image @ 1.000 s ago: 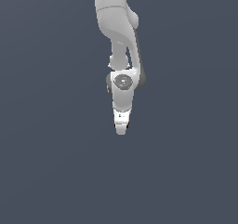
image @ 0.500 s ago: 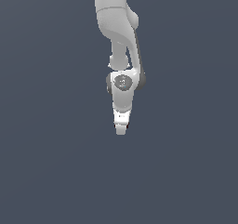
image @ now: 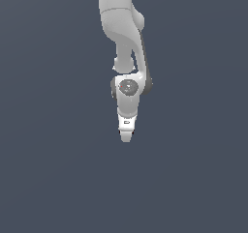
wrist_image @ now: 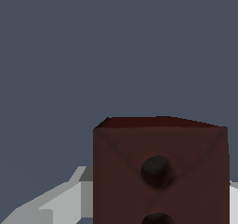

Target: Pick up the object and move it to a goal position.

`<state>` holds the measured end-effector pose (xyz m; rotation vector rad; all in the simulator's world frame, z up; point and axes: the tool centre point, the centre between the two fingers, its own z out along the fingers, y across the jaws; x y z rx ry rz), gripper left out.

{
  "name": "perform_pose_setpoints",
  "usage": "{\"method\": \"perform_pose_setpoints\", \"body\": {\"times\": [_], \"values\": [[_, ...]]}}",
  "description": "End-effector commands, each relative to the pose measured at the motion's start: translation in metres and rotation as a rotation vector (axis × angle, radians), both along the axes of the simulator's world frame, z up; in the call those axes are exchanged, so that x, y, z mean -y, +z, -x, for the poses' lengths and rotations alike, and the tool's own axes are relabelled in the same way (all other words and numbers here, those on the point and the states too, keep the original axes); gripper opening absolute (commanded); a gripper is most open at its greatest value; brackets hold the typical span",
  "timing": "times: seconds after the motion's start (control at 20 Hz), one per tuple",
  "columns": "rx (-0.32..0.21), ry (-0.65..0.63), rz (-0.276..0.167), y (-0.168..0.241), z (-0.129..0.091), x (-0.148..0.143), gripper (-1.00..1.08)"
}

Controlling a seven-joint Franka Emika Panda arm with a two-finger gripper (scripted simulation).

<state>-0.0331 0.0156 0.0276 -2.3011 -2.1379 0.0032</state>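
In your exterior view the white arm [image: 123,43] hangs down over the plain grey counter [image: 48,169], and the hand [image: 126,136] at its lower end points downward. The object cannot be made out there. In your wrist view the dark reddish-brown block [wrist_image: 160,172] sits right against the hand, with two dark round marks on its near face. A pale finger [wrist_image: 56,204] lies beside it. Whether the fingers clamp the block, I cannot tell.
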Motion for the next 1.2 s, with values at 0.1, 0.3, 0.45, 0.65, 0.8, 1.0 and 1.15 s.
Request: {"method": "perform_pose_setpoints", "body": {"times": [0.1,0.3,0.45,0.65,0.8,1.0,1.15], "values": [[0.003,0.0,0.0,0.001,-0.014,-0.001,-1.0],[0.002,0.0,-0.001,0.001,-0.032,-0.001,-1.0],[0.002,0.0,-0.001,0.001,-0.048,-0.001,-1.0],[0.002,-0.001,-0.001,0.001,-0.071,-0.001,-1.0],[0.002,-0.001,-0.001,0.002,-0.088,-0.002,-1.0],[0.002,-0.001,-0.001,0.002,-0.108,-0.002,-1.0],[0.002,-0.001,-0.001,0.002,-0.12,-0.002,-1.0]]}}
